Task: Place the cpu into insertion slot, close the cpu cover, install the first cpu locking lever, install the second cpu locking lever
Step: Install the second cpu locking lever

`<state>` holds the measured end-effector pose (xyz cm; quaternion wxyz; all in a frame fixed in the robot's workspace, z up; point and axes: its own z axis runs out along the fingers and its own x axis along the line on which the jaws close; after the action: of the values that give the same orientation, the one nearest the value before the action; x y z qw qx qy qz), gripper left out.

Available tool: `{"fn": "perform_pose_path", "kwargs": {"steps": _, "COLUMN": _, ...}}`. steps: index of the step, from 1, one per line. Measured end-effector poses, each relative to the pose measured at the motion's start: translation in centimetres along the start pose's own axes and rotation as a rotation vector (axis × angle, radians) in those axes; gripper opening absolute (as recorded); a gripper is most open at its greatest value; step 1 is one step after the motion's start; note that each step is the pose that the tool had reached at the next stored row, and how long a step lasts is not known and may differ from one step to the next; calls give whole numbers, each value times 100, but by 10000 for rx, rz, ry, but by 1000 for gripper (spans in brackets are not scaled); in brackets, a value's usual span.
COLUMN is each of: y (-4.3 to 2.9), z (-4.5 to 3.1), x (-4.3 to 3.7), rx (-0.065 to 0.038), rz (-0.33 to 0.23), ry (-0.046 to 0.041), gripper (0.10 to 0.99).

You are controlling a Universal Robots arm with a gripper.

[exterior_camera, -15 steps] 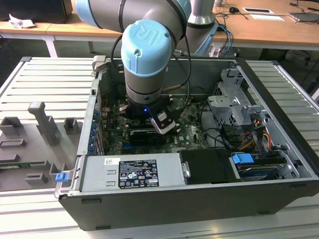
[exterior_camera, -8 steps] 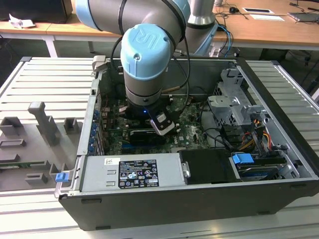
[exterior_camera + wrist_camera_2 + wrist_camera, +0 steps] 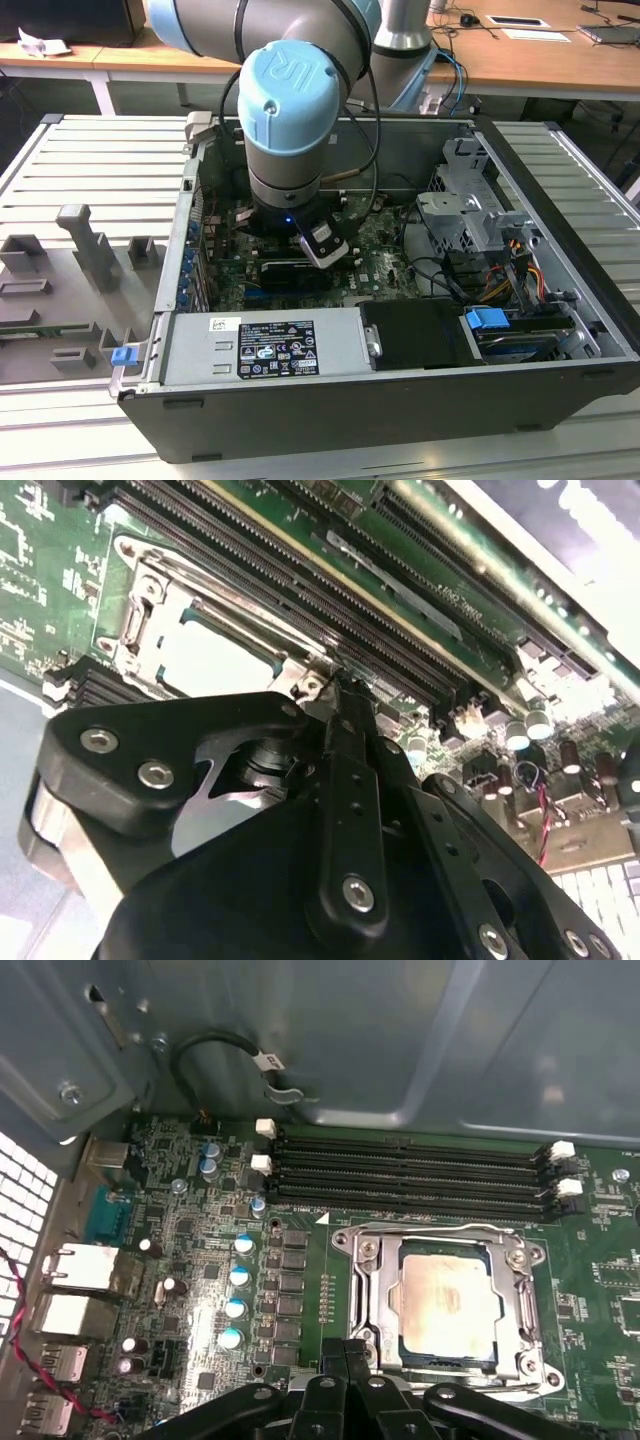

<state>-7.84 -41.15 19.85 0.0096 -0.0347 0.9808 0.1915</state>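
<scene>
Cpu (image 3: 445,1305) sits in the slot (image 3: 378,1300), cover (image 3: 520,1300) down; pincer (image 3: 345,1355) pinched closed at its edge.

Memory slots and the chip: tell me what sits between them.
In the first wrist view, the silvery cover frame's rim and a thin lever wire lie between the memory slots and the chip.

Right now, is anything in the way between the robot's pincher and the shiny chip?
Nothing visible is. The gripper sits at the edge of the cpu cover, which lies closed around the cpu.
</scene>
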Motion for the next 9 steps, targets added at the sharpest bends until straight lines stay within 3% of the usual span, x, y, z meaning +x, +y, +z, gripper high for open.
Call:
{"fn": "perform_pose_path", "kwargs": {"steps": 6, "y": 36, "z": -88, "x": -2, "rx": -2, "rz": 1, "ry": 0, "gripper": 106}}
{"fn": "perform_pose_path", "kwargs": {"steps": 9, "y": 68, "z": -166, "x": -5, "rx": 0, "rz": 0, "ry": 1, "gripper": 106}}
